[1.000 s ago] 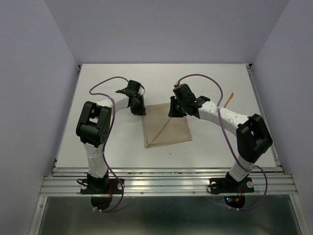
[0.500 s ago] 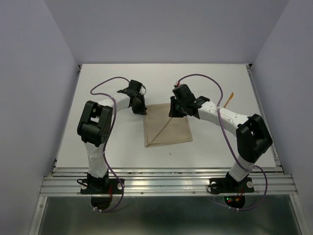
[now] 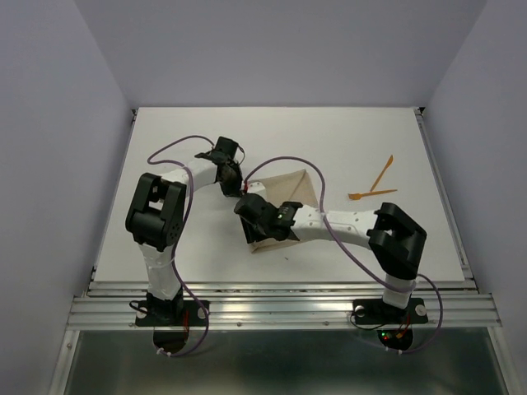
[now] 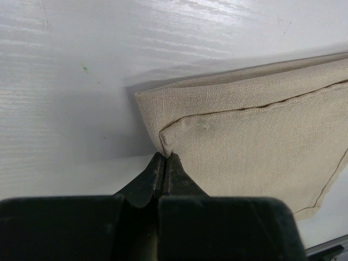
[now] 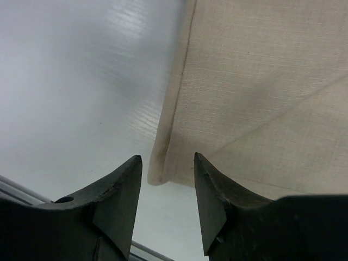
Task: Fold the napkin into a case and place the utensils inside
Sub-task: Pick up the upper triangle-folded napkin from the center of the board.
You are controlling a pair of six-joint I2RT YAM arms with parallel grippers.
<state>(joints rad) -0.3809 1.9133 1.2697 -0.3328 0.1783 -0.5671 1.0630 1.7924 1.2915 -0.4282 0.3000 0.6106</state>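
One tan napkin point(image 3: 295, 188), left gripper point(image 4: 165, 159) clamped on its corner, right gripper point(image 5: 167, 157) over another corner with jaws apart, two orange utensils point(image 3: 372, 194) off to the right

Lab test cell, plain walls point(image 3: 272, 49), white table point(image 3: 272, 136)

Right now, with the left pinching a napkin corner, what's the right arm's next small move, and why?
Probably lower the right gripper and close it on the napkin's near corner. Its jaws stand open astride that corner, not gripping, while the left gripper is shut on the neighbouring corner. Holding both would let the fold start.
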